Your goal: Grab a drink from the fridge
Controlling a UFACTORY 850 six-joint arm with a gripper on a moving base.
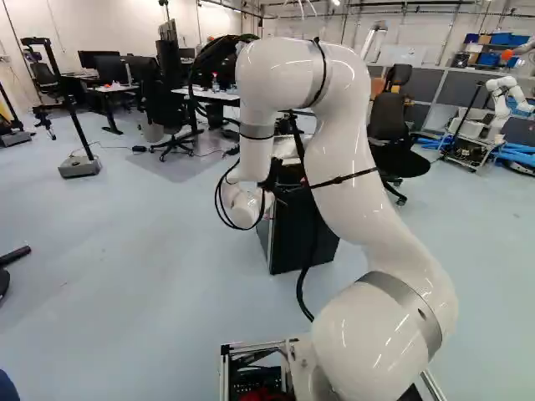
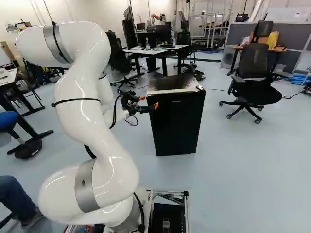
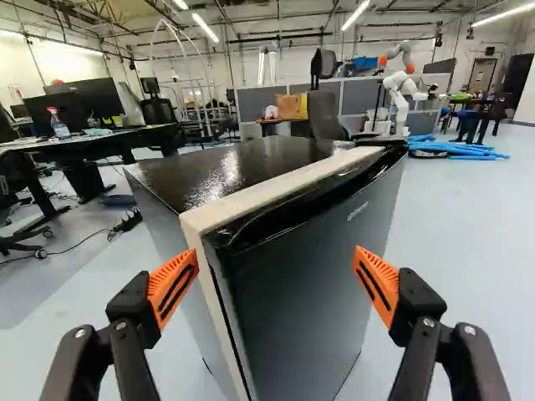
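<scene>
In the right base view my gripper (image 2: 150,102) is at the near left side of the black fridge (image 2: 177,126). Seen from the wrist, the gripper (image 3: 277,261) has its orange-padded fingers wide apart, nothing held between them. Ahead of them stands the fridge, its dark door (image 3: 305,292) against the pale front edge of the cabinet (image 3: 251,200); the door looks closed. The inside of the fridge is hidden, and any drink in it. In the left base view the arm partly covers the fridge (image 1: 284,238).
A bottle (image 3: 58,125) stands on a desk (image 3: 92,140) beyond the fridge. An office chair (image 2: 252,73) is right of the fridge in the right base view. Another robot (image 1: 501,104) and blue tubes (image 3: 460,150) are farther back. A person's leg (image 2: 17,194) shows beside the arm.
</scene>
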